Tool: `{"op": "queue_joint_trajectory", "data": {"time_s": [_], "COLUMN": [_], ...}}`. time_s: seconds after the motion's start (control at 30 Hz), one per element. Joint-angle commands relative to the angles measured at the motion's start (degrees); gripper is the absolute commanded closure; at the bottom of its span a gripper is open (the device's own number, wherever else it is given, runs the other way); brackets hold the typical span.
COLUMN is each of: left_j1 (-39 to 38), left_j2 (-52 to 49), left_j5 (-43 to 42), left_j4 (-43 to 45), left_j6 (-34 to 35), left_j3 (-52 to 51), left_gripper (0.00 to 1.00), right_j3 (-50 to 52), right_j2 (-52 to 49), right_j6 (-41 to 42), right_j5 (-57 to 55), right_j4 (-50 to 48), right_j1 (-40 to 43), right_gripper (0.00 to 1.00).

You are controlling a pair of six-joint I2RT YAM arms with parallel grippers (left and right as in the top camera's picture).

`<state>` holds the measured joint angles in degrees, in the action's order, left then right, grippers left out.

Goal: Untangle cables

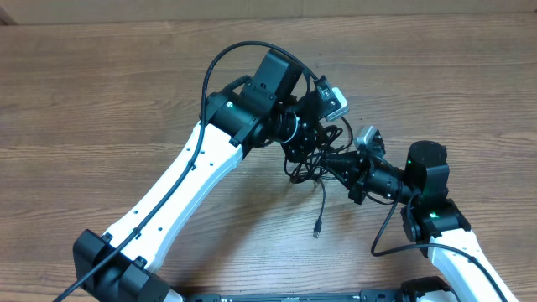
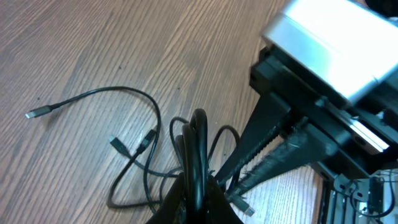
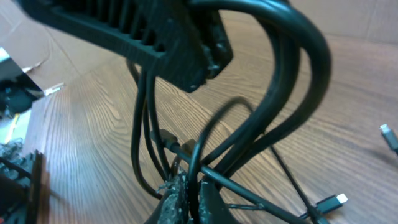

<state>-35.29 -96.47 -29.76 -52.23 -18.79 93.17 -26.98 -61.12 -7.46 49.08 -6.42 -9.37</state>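
Observation:
The cables (image 1: 312, 168) are a small bunch of thin black cords at the table's middle, between both grippers. One strand hangs down to a plug end (image 1: 317, 229). My left gripper (image 1: 312, 138) comes from the upper left and is shut on a looped bundle of the cables (image 2: 198, 146). My right gripper (image 1: 329, 159) reaches in from the right and is shut on one thin cable strand (image 3: 202, 158). In the left wrist view loose cords hang above the wood, one ending in a silvery plug (image 2: 34, 113). In the right wrist view more plug ends (image 3: 329, 202) hang nearby.
The wooden table (image 1: 101, 92) extends all round the bunch. The left arm's white link (image 1: 180, 189) crosses the lower left, the right arm's base (image 1: 436, 222) sits at lower right. Thicker black wires run along both arms.

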Motion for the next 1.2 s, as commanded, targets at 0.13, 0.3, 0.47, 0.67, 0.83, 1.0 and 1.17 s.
{"op": "queue_joint_trajectory", "data": {"time_s": [0.13, 0.3, 0.47, 0.67, 0.83, 1.0, 1.17], "left_j1": [-0.5, -0.5, -0.3, -0.3, -0.2, 0.9, 0.7], "left_j2": [0.2, 0.2, 0.2, 0.2, 0.2, 0.2, 0.2], "left_j5": [-3.3, -2.6, 1.5, 20.0, 32.0, 33.6, 31.1], "left_j4": [0.7, 0.7, 0.7, 0.2, -2.0, -2.0, -2.1], "left_j6": [1.1, 1.0, 2.8, 18.6, 29.5, 32.6, 29.2], "left_j3": [1.2, 1.2, 1.2, 1.2, 1.2, 1.2, 1.2], "left_gripper": [0.95, 0.96, 0.96, 0.95, 0.95, 0.95, 0.96], "right_j3": [-0.5, -0.5, -0.5, -0.5, -0.5, -0.5, -0.5], "right_j2": [0.6, 0.6, 0.6, 0.6, 0.6, 0.6, 0.6], "right_j6": [0.1, 0.1, 5.0, 10.6, 10.9, 10.9, 10.8], "right_j5": [0.1, 0.1, 2.1, 10.5, 11.6, 11.6, 8.2], "right_j4": [-0.3, -0.4, -4.9, -20.0, -24.3, -22.9, -20.2], "right_j1": [0.1, 0.1, 0.1, 0.1, 0.1, 0.1, 0.1], "right_gripper": [0.96, 0.96, 0.96, 0.96, 0.96, 0.96, 0.57]}}
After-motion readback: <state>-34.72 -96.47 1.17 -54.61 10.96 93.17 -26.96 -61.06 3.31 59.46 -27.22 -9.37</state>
